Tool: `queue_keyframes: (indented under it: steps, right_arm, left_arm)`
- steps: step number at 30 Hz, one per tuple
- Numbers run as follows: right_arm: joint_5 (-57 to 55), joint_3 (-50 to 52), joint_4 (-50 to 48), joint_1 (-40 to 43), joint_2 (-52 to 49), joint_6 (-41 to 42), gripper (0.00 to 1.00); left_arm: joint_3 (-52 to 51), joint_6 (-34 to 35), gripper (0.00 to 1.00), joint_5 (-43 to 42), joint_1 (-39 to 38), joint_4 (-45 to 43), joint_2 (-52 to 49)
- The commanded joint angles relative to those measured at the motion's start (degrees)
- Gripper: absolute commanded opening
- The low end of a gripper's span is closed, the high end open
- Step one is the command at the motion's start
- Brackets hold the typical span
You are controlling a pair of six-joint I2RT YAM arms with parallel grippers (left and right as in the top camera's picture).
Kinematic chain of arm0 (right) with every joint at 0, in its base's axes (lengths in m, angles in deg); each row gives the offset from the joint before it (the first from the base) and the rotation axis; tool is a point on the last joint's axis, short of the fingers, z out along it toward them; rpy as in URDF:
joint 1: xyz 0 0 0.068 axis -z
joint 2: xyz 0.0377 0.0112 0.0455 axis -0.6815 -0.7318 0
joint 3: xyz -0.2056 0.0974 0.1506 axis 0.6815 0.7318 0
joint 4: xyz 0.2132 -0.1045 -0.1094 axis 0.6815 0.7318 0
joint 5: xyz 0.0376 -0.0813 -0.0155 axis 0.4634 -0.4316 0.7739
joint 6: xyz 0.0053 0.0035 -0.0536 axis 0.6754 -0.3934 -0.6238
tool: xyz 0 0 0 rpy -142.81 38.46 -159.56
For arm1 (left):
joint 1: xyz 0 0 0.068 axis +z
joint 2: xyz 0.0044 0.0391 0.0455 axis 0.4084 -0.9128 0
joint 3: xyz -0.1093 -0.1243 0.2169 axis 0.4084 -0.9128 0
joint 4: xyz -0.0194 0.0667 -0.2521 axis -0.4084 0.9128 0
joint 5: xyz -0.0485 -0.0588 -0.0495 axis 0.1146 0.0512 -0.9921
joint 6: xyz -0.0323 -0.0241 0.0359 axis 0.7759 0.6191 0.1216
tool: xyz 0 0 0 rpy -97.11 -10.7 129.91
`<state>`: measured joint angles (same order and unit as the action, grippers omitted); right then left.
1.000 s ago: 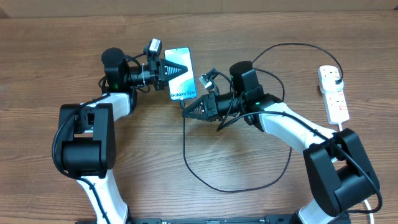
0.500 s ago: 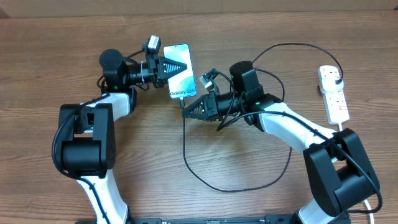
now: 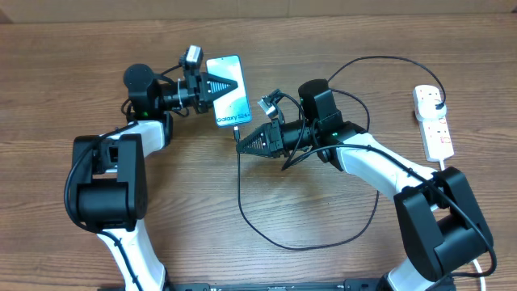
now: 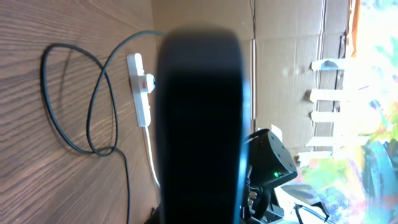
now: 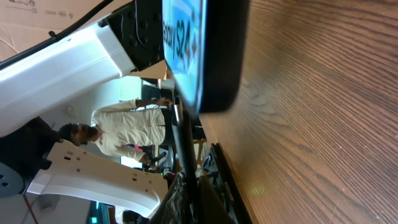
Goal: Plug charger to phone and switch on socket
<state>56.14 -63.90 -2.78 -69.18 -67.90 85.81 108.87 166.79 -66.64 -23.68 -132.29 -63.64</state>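
Note:
The phone [image 3: 228,90] with its lit blue screen is held off the table in my left gripper [image 3: 218,83], which is shut on its left edge. It fills the left wrist view as a dark slab [image 4: 200,124]. My right gripper [image 3: 239,144] is shut on the charger cable [image 3: 242,194] just below the phone's lower end. In the right wrist view the cable [image 5: 185,155] runs from my fingers [image 5: 189,199] up to the phone's end [image 5: 199,56]. The white socket strip [image 3: 434,121] lies at the far right with the black plug in it.
The black cable [image 3: 388,61] loops over the table in front [image 3: 307,238] and arcs behind my right arm toward the socket. A thick white lead [image 3: 472,202] runs from the strip toward the front right. The strip also shows in the left wrist view [image 4: 139,90].
My left gripper has carried the phone up and to the left. The right gripper stayed still with the cable end.

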Motion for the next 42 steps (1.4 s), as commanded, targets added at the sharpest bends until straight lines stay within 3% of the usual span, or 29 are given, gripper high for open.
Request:
queue_keyframes:
  steps: [1,42]
  right_arm:
    - [0.9,0.0,-0.5,0.6,-0.5,0.2,0.04]
    - [-0.4,0.0,-2.2,0.9,-0.5,1.5,0.04]
  left_arm:
    - [1.4,0.6,0.04,0.0,0.2,-0.7,0.5]
    - [1.4,1.9,0.05,-0.7,-0.8,-2.4,0.5]
